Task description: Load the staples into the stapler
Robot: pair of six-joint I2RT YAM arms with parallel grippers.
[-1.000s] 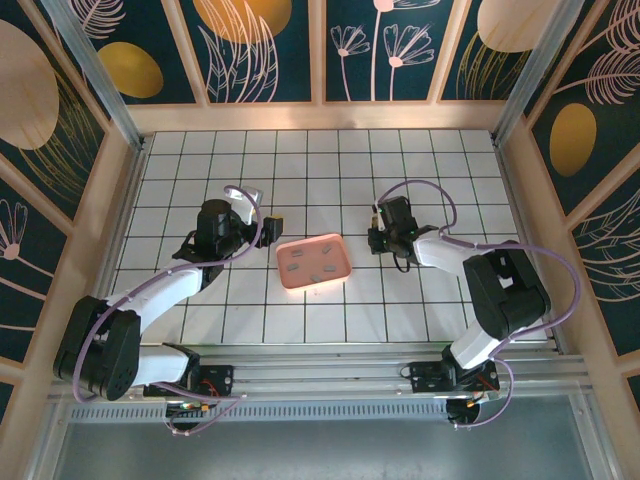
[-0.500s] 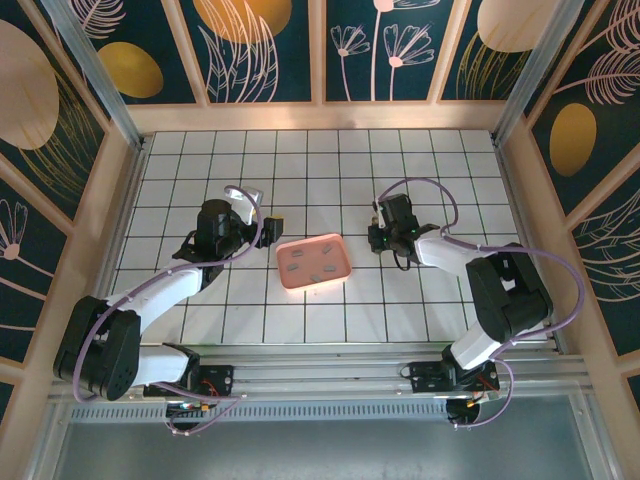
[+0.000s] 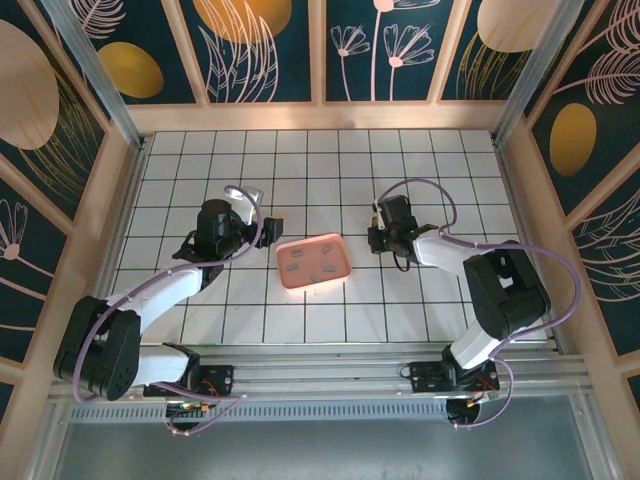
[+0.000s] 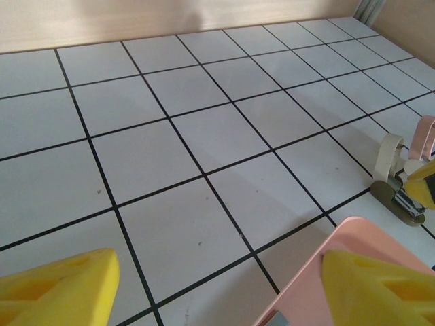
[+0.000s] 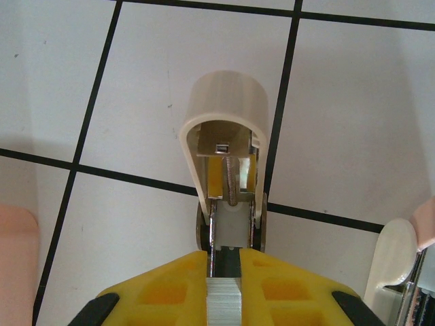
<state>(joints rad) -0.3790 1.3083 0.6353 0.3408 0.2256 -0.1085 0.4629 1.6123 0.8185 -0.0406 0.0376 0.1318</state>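
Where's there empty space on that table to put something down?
The tile rows along the back wall are bare, and so is the strip between the tray and the arm bases. The middle is crowded: left gripper, tray, stapler, right gripper.

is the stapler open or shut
Open: the stapler has its cream lid swung up, baring the spring; the right gripper holds staples before it.

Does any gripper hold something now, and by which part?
The right gripper pinches the staples by the strip's sides, just before the open stapler. The left gripper is open and empty.
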